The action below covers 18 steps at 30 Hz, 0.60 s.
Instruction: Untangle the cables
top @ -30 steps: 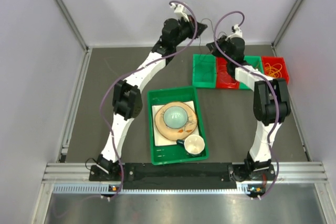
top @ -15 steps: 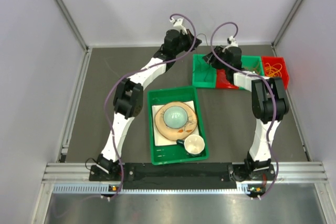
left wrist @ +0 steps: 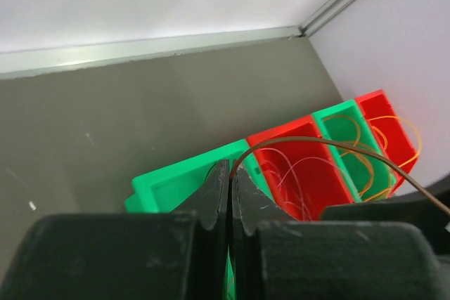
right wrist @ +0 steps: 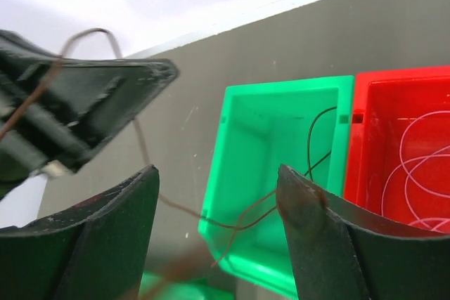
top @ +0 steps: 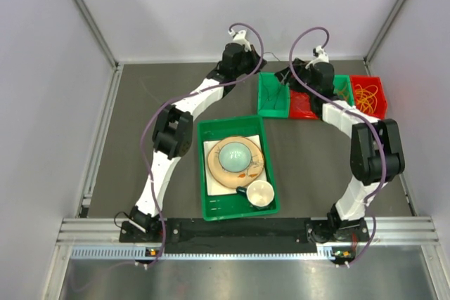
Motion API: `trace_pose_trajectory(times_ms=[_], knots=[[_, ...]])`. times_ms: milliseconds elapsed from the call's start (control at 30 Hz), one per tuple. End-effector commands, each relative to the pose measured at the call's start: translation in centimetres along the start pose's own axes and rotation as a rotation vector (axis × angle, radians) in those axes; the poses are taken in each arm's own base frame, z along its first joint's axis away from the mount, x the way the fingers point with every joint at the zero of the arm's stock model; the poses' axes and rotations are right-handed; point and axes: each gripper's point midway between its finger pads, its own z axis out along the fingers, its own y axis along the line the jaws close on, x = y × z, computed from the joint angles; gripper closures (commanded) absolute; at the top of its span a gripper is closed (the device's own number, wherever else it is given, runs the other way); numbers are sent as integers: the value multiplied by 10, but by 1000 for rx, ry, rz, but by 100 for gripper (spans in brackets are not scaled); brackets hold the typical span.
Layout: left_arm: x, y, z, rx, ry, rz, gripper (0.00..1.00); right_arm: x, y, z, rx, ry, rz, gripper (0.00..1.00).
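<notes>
Top: both arms reach to the bins [top: 274,96] at the far right of the desk [top: 140,124]; orange cables [top: 367,94] lie in the end red one.
Left wrist: left end effector [left wrist: 230,173] is clamped on a thin brown cable [left wrist: 316,142].
Right wrist: right end effector [right wrist: 218,180] is wide open and grips nothing; the cable crosses its gap above a green bin [right wrist: 288,83].

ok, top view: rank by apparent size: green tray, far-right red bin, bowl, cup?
1. green tray, clearly largest.
2. red bin.
3. bowl.
4. cup, smallest.
</notes>
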Motion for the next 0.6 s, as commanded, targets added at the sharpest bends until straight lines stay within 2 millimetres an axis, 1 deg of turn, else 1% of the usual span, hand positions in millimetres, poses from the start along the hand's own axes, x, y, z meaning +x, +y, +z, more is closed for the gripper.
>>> trace_pose_trajectory(times_ms=[0,33,67,100,133,167,200,267,333,367,400,433,467,500,533,567], knots=[[7,15,3,-67,7,26,100,-14,25,-16,-53,-7,-23,31],[6,16,3,-73,7,24,100,-14,31,-16,-78,14,-21,30],[8,21,3,-97,12,25,100,-10,32,-14,-84,40,-15,30],[10,22,4,-104,14,23,100,-5,35,-15,-92,86,2,30],[10,22,4,-107,16,23,100,-2,36,-14,-91,110,10,30],[10,24,3,-117,20,19,100,8,30,-11,-75,153,25,29],[8,23,3,-117,15,15,100,11,34,-10,-93,182,35,29],[2,20,2,-114,2,7,100,33,20,-8,-47,267,72,30],[-1,14,2,-90,-3,2,100,45,9,-8,-6,301,76,29],[-4,10,1,-80,-9,-6,100,49,5,-9,9,308,78,29],[-6,7,0,-70,-11,-13,100,51,-4,-9,48,306,61,26],[-6,4,-1,-55,-5,-19,100,55,-10,-10,76,322,52,25],[-13,-6,-6,-32,-13,-34,100,62,-18,-13,114,353,49,24],[-21,-15,-8,1,-40,-36,100,63,-22,-12,129,359,29,23],[-15,-15,-11,9,-26,-48,100,65,-24,-12,134,371,22,23],[-23,-23,-16,24,-38,-58,100,66,-25,-13,136,377,17,23]])
